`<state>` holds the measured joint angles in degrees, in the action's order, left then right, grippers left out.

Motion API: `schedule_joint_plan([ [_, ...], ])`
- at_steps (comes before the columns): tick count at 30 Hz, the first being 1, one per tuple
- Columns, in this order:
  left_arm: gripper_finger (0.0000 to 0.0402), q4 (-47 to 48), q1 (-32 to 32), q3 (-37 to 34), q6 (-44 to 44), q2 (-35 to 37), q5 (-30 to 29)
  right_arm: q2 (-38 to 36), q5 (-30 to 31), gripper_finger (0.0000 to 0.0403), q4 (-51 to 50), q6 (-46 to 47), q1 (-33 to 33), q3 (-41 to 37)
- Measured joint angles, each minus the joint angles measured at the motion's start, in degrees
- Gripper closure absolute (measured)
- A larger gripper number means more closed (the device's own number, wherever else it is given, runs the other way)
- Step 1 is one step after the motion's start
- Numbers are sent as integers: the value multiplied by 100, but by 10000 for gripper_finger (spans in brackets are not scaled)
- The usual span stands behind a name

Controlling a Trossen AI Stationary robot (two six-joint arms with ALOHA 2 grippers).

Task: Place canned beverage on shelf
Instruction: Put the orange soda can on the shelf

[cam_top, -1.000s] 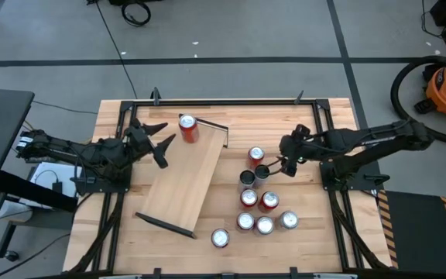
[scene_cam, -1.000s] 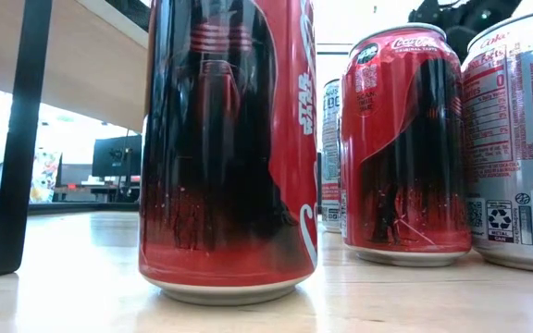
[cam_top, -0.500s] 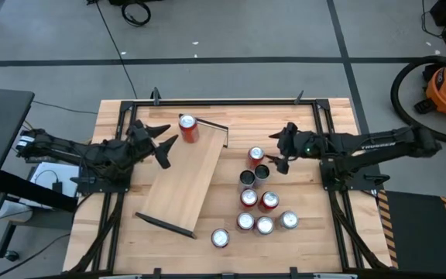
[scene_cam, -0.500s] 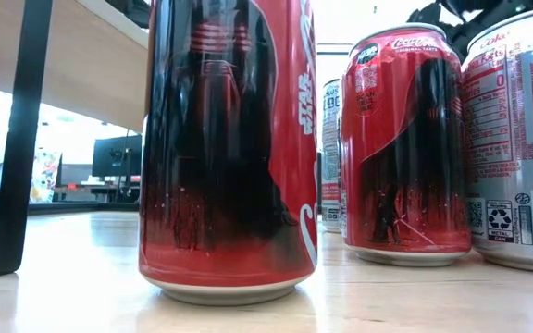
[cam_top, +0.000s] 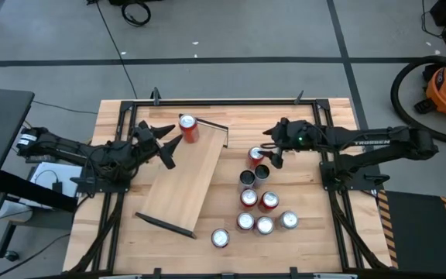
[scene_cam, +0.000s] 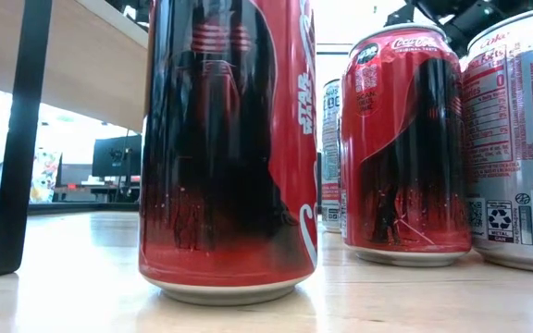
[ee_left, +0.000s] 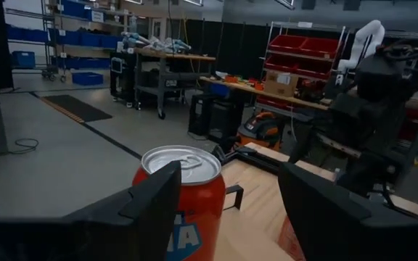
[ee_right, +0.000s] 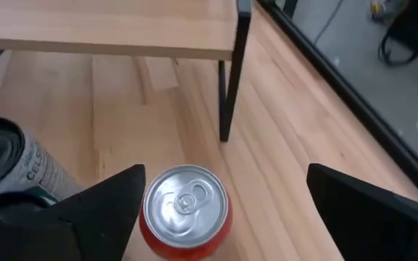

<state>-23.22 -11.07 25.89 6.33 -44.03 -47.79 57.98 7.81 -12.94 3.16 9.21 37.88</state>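
High view: right pincer (cam_top: 270, 147) sits over the cluster of cans on the bench (cam_top: 316, 240), fingers spread wide, nothing between them. Directly beneath and just ahead of it stands a red can (cam_top: 255, 156), upright, long axis vertical. Right wrist view confirms this: red can (ee_right: 186, 206) lies between the two dark fingers (ee_right: 100, 206), toward one side, top facing the camera, a dark can (ee_right: 9, 170) just beside it. Shelf (cam_top: 184, 182) lies diagonally at bench centre, toward the left arm from this can; one orange can (cam_top: 187, 129) already stands at its far end. Left pincer (cam_top: 163, 144) hovers near that orange can, fingers parted, gripping nothing. Judgement: the right arm is the nearer one; the next move calls for going forward and tilting down over the red can before descending.
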Motion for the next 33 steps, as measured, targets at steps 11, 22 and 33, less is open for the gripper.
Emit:
schedule_joint_plan([
  [11, 159, -105, 2, 0, 56, -37, 0, 1862, 320, 16, -2543, 829, -50, 2350],
  [22, 159, -361, -2, -4, 2, -59, 66, 3747, 169, 16, -4227, 1260, -55, 4473],
  [33, 159, -213, -5, -4, -670, 39, 600, 4507, -46, 16, -5007, 1591, 235, 4761],
])
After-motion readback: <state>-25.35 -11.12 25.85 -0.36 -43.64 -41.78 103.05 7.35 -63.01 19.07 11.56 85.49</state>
